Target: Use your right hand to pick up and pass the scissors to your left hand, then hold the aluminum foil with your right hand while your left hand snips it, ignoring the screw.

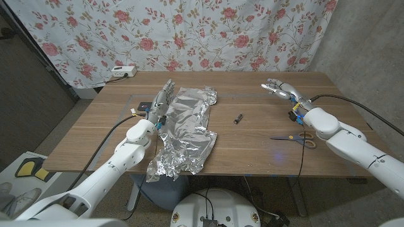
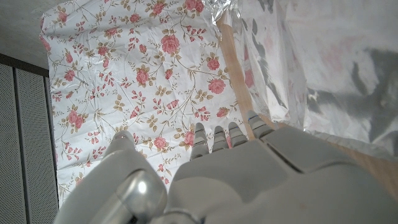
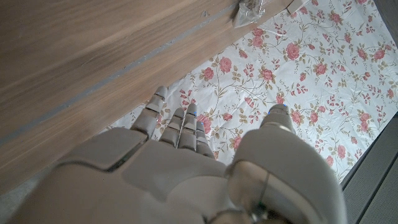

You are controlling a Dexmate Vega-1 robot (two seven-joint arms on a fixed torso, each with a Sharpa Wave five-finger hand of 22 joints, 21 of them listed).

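Where the wooden table [image 1: 252, 151] ran nearest its front edge, lay the crumpled silver sheet of aluminum foil [image 1: 187, 135], stretching from that edge back toward the far side, left of the middle. Right of it and well apart, near the right edge, lay the scissors with orange-yellow handles [image 1: 298, 137], beside the white right forearm, untouched by either hand. Farther back, near the middle of the table, sat the small dark screw [image 1: 238, 118], alone. Beside the foil's left border stood the left hand [image 1: 161, 99], fingers straight and close together, holding nothing. Farther right, over the far right part of the table, hovered the right hand [image 1: 278, 89], fingers extended and slightly apart, empty. Behind all hung the white curtain with pink roses [image 1: 189, 31].
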